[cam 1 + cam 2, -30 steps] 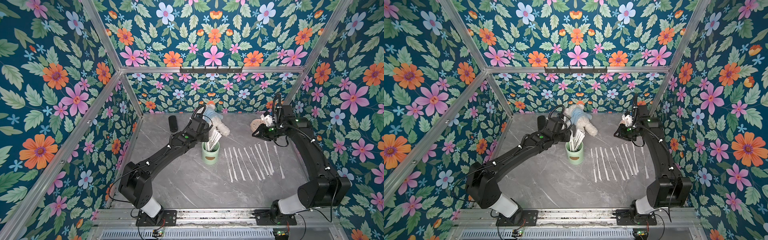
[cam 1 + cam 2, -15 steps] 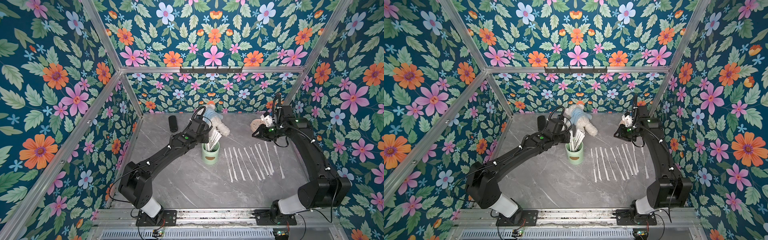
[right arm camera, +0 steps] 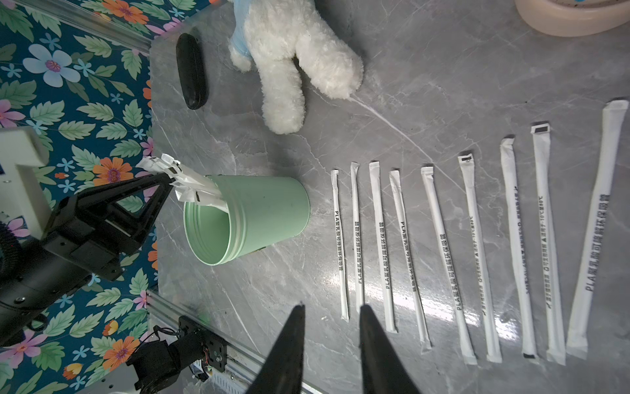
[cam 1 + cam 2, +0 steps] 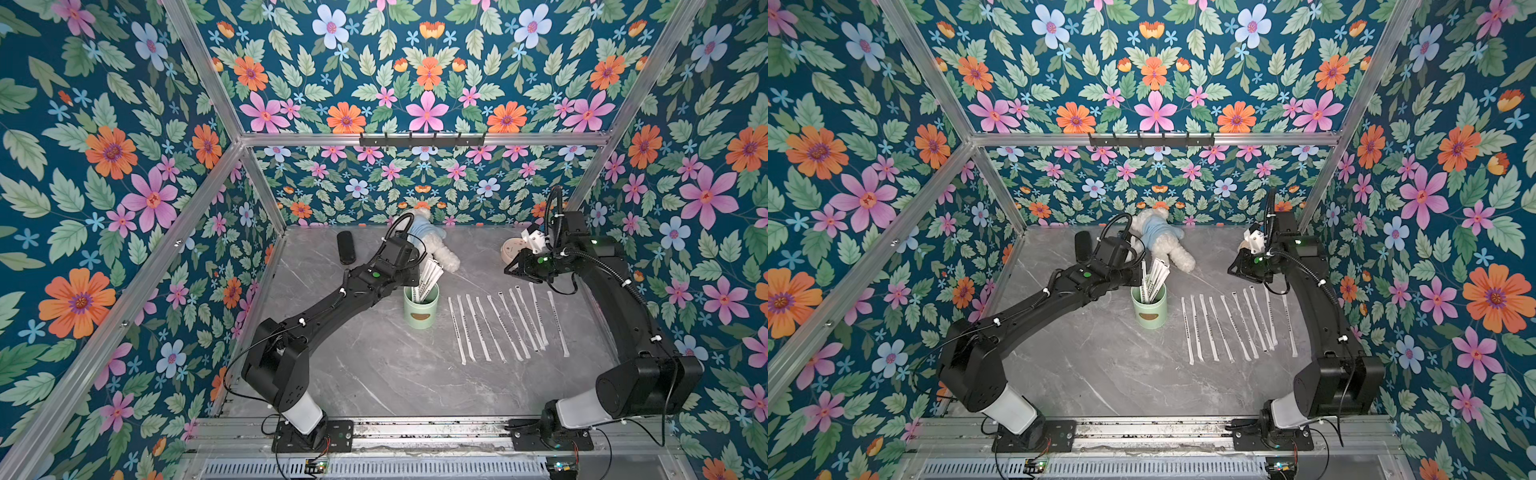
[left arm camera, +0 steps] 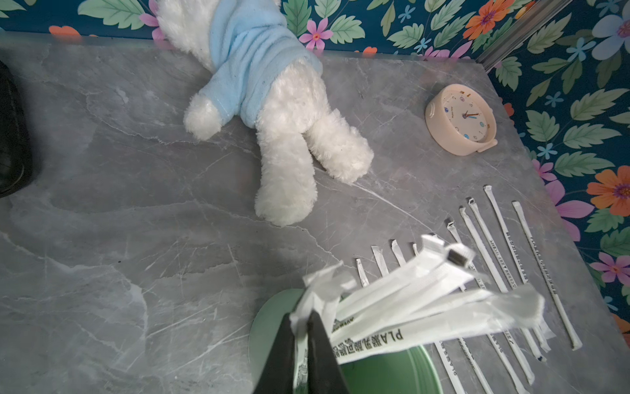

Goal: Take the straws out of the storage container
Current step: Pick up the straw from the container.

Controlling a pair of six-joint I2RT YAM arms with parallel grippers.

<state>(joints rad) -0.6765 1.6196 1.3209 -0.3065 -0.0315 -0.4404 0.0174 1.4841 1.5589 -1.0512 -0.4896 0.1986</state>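
9 straws (image 3: 448, 265) lie right of the storage container (image 4: 420, 309); perhaps 5 stand inside.

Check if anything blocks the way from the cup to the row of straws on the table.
Nothing visible does. The left end effector pinches one straw in the cup; bare table separates cup and row.

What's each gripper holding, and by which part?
Left gripper jaws pinch a wrapped straw near its upper end, above the storage container rim. Right gripper holds nothing; its jaws stand open.
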